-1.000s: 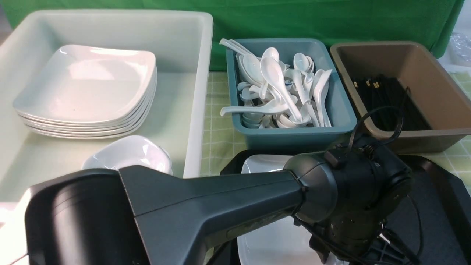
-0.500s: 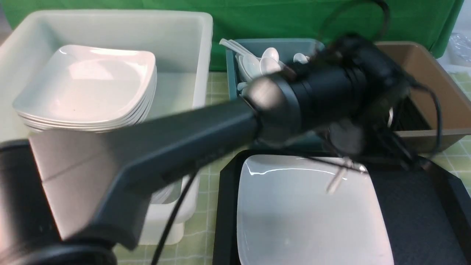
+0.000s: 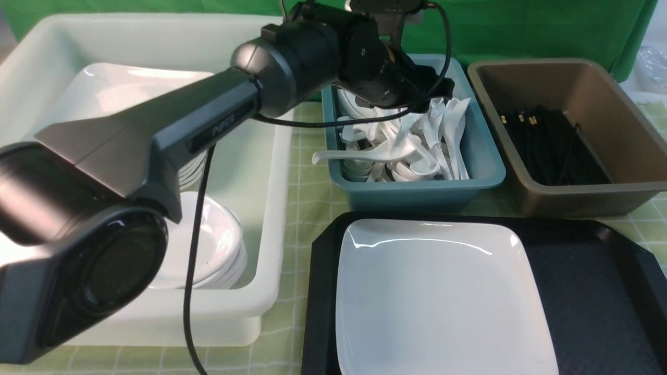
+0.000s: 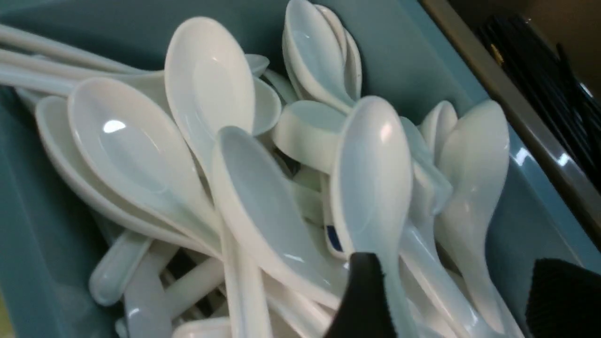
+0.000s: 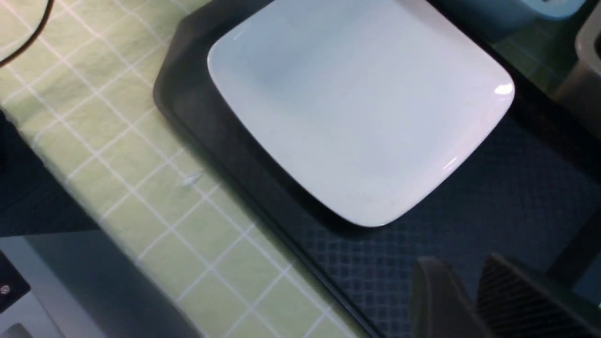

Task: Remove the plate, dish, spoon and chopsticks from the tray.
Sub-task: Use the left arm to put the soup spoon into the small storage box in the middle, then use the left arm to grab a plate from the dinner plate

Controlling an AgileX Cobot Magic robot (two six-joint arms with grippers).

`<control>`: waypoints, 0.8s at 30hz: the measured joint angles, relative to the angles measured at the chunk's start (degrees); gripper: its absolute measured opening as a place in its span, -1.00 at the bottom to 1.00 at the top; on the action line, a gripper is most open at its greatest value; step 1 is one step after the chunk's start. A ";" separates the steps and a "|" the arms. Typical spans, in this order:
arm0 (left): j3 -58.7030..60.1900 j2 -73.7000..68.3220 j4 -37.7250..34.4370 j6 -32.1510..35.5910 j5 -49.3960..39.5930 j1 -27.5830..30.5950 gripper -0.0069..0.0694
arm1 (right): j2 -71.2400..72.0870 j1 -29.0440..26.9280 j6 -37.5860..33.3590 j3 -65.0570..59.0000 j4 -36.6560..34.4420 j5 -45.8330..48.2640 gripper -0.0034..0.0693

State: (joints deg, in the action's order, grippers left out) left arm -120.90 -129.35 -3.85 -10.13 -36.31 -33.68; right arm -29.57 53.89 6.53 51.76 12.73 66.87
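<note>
The large white plate [image 3: 443, 297] [image 5: 357, 103] lies on the black tray [image 3: 589, 291] [image 5: 493, 206], alone there. My left arm [image 3: 292, 57] reaches over the teal bin [image 3: 417, 187] of white spoons. My left gripper [image 4: 454, 260] is open wide just above the pile. A spoon [image 4: 375, 178] lies on top, its handle running down beside one finger [image 4: 361, 295], with neither pad closed on it. Black chopsticks [image 3: 552, 146] lie in the brown tub [image 3: 625, 130]. My right gripper [image 5: 462, 263] hovers over bare tray beside the plate, jaws a narrow gap apart and empty.
A big white tub [image 3: 271, 172] on the left holds a stack of large plates [image 3: 120, 94] and a stack of small white dishes [image 3: 213, 245]. A green checked cloth [image 3: 307, 198] covers the table. The left arm's cable [image 3: 193, 260] hangs over the white tub.
My left arm rose from over the tray and swung back over the teal bin. Its jaws opened, and the spoon it carried now lies on the pile. The plate stands uncovered.
</note>
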 joint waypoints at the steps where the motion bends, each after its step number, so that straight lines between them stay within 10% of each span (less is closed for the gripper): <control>1: 0.00 0.18 0.00 0.00 0.00 0.00 0.48 | 0.00 0.00 0.00 0.00 0.00 0.00 -0.42; 6: 0.00 7.77 5.76 3.65 -11.55 -2.50 0.47 | 0.00 0.00 0.07 0.00 1.60 0.00 -0.42; 13: 2.16 15.95 16.80 15.41 -31.49 -14.79 -0.71 | 0.00 0.00 0.81 0.00 5.04 0.00 -0.41; 24: 31.81 30.18 10.60 30.12 -27.10 -24.70 -0.81 | 0.00 0.00 4.71 0.00 5.21 0.00 -0.40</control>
State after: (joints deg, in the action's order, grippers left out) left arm -89.09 -99.17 6.75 19.99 -63.41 -58.38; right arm -29.57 53.89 11.24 51.76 17.93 66.87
